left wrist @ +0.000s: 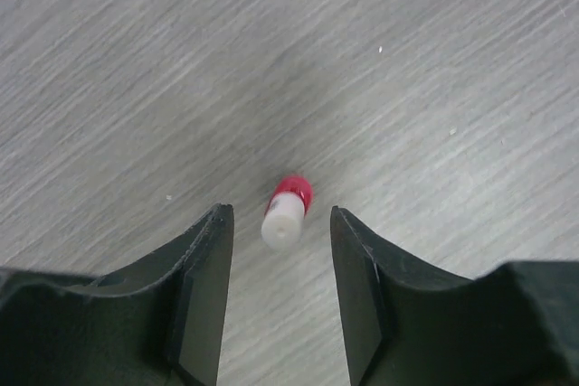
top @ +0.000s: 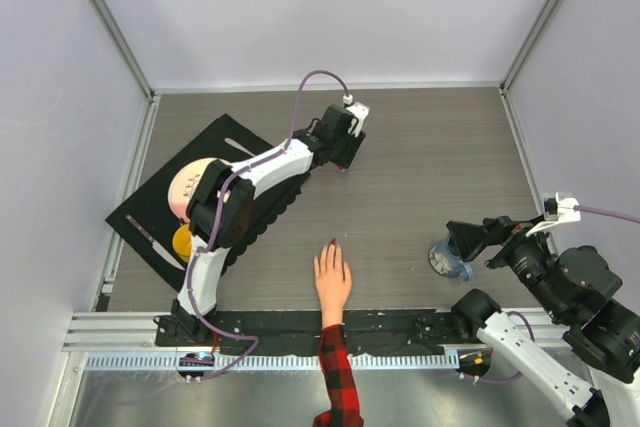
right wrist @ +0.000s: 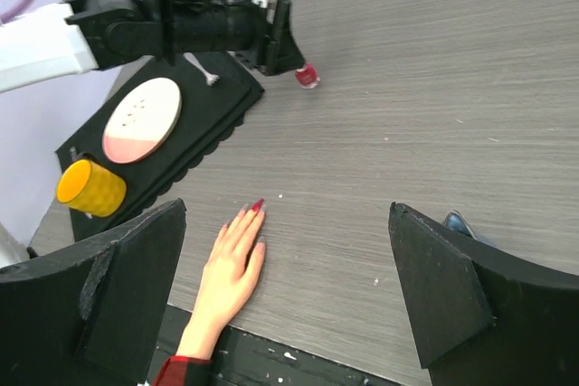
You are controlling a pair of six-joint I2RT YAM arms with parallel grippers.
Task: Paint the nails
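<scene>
At the near edge of the bench [top: 420, 147], a pale hand [top: 332, 282] in a red-and-black plaid sleeve [top: 340, 377] lies flat, palm down, with its fingers pointing toward the far side. The nails [right wrist: 258, 205] are at its far fingertips. The longest finger's nail shows red, and the others are too small to judge.

To the right, the right gripper [right wrist: 288, 223] hovers with its jaws spread wide and empty. A small bluish object [top: 448, 260] sits just beside it. On the left lies a black mat [top: 150, 202] carrying a yellow cylinder [right wrist: 90, 187] and a round cream-and-pink disc [right wrist: 142, 118].

Farthest away, the left gripper [top: 342, 159] reaches down over a small red polish bottle [left wrist: 288, 210] with a white cap. Its jaws are apart, one on each side of the bottle, and neither touches it.

The bottle looks small and light. If the jaws close off-centre they could knock it over or pinch it askew. It is also well apart from the hand, so carrying it back risks brushing the fingers. The nails are tiny, so a slight misaim would likely put polish on skin.
</scene>
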